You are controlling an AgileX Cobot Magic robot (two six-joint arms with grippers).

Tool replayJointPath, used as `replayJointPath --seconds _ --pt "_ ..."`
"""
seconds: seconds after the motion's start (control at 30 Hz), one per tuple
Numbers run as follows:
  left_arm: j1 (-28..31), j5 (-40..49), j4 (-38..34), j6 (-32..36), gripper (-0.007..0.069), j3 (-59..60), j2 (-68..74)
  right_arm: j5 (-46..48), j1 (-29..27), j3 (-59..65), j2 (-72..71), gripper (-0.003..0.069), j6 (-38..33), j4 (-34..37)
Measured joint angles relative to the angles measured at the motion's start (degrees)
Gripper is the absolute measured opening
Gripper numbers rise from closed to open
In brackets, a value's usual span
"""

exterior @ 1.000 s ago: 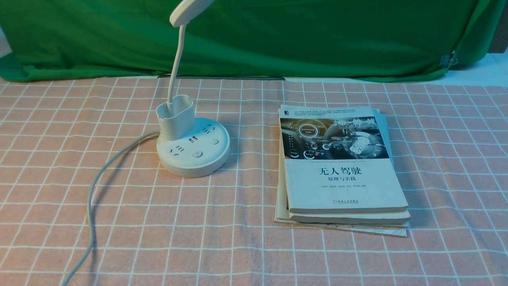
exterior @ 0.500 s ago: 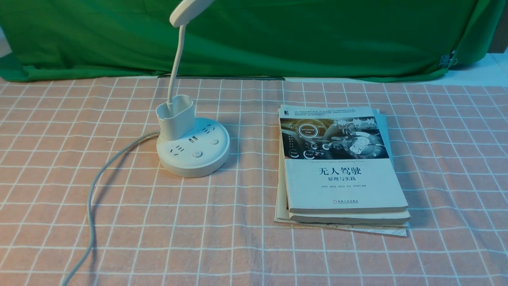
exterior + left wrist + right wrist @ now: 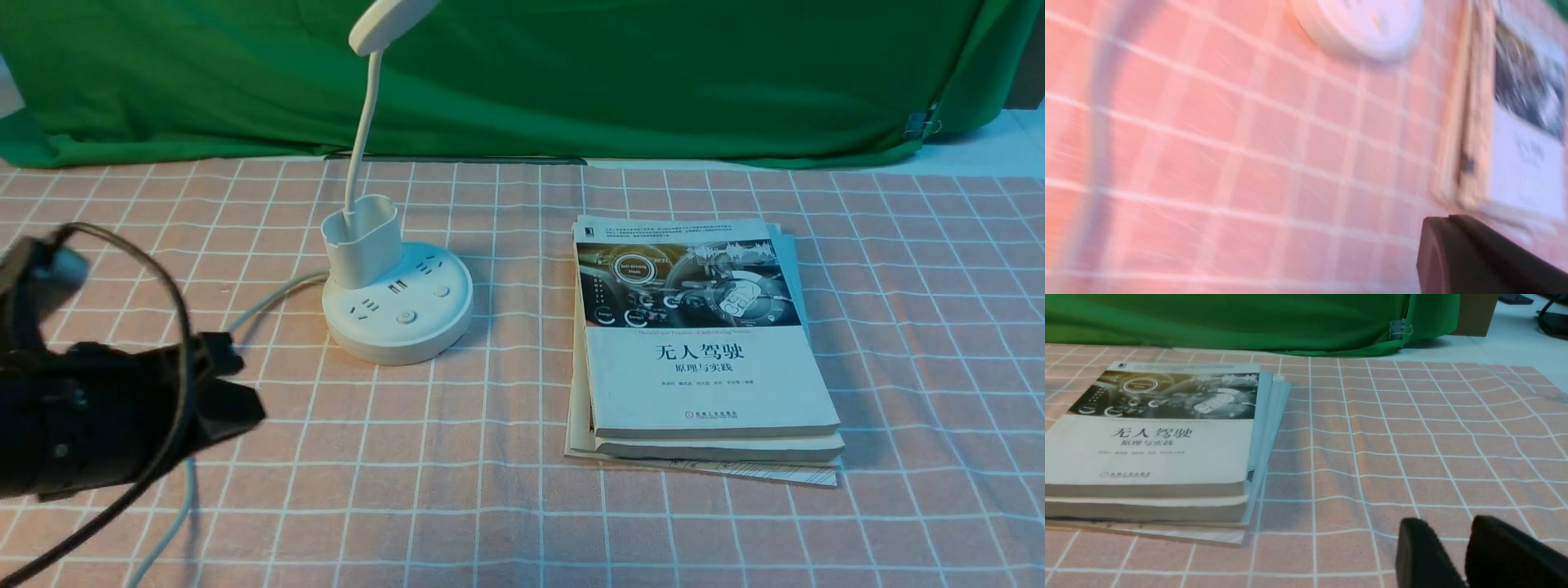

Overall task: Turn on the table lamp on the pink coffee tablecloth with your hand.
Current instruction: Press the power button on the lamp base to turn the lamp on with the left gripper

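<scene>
The white table lamp stands on the pink coffee tablecloth (image 3: 457,457), left of centre. Its round base (image 3: 397,314) carries sockets and buttons, its cup-like holder (image 3: 362,241) stands at the back, and its thin neck rises to the oval head (image 3: 384,23), cut off by the top edge. My left gripper (image 3: 245,408), the hand, hovers left of and nearer than the base, apart from it, jaws together and empty. In the blurred left wrist view its fingers (image 3: 1447,218) point towards the base (image 3: 1359,24). My right gripper (image 3: 1447,528) is slightly open and empty over bare cloth.
The lamp's grey cord (image 3: 188,490) runs from the base to the front left, under my left arm. A stack of books (image 3: 702,343) lies right of the lamp and also shows in the right wrist view (image 3: 1155,449). A green cloth backdrop (image 3: 571,73) hangs behind.
My left arm has come into the front view from the left edge, towards the lamp base. The lamp, cord and books have not moved.
</scene>
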Motion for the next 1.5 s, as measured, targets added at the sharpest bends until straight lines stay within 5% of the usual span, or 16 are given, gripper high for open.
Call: replayJointPath --seconds 0.1,0.27,0.4,0.5,0.7,1.13,1.5 --pt "-0.79 9.08 -7.52 7.56 0.0019 -4.02 5.82 0.00 0.00 0.00 0.00 0.0238 0.00 0.00" --pt "-6.47 11.75 -8.71 11.58 0.0020 -11.60 11.04 0.00 0.00 0.00 0.00 0.0238 0.00 0.00" --pt "-14.46 8.63 2.64 7.25 0.0020 -19.56 15.33 0.04 0.00 0.00 0.00 0.0238 0.00 0.00" --pt "-19.85 9.20 21.42 -5.68 0.0020 -28.14 20.14 0.04 0.00 0.00 0.00 0.0238 0.00 0.00" --pt "-24.18 11.37 41.75 -16.99 0.0020 -40.74 29.37 0.04 0.00 0.00 0.00 0.0238 0.00 0.00" --pt "-24.48 1.30 63.72 -25.17 0.0020 -54.44 50.99 0.04 0.00 0.00 0.00 0.0238 0.00 0.00" --pt "-24.48 -1.07 66.47 -30.54 0.0021 -55.45 54.79 0.04 0.00 0.00 0.00 0.0238 0.00 0.00"
